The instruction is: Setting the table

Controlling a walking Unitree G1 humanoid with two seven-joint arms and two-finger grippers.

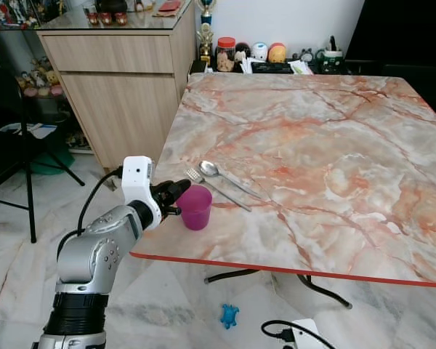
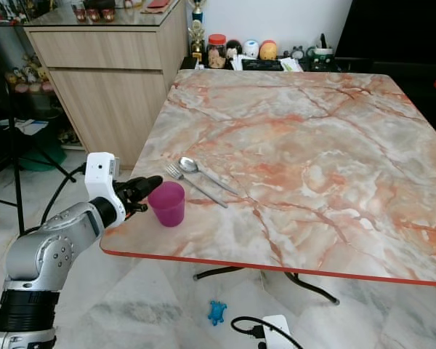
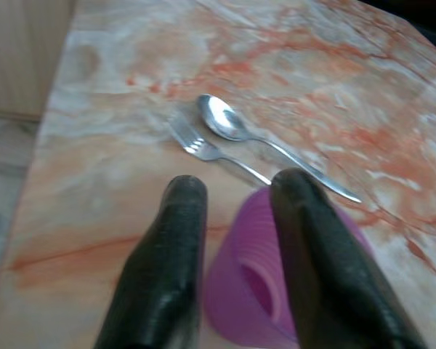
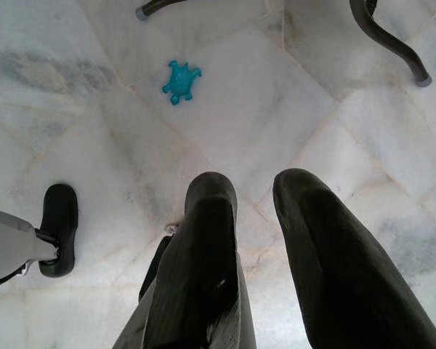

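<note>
Left gripper sits at the table's near-left corner, fingers open beside the rim of a purple cup: in the left wrist view one finger is in front of the cup, the other off to its side, so it's not clamped. Cup stands upright on the marble table, close to the near edge w/ the red trim, near the left edge too.

Just beyond the cup, toward the table's middle, lie a fork and a spoon, side by side, almost parallel, both angled diagonally w/ heads pointing to the far-left side. Fork is nearer the cup; its tines are close to the cup rim but apart from it. Spoon bowl faces up.

Right gripper hangs low over the pale tiled floor, fingers slightly parted, nothing between them. Below it on the floor: a small blue toy, and curved black table legs at the view's edge. A black foot-like part is on the tiles beside the gripper.

Far edge of the table: jars and small figurines on a dark shelf against the wall. Wooden cabinet stands off the table's far-left corner. The white part w/ black cable below the near edge is the right arm's wrist camera.
</note>
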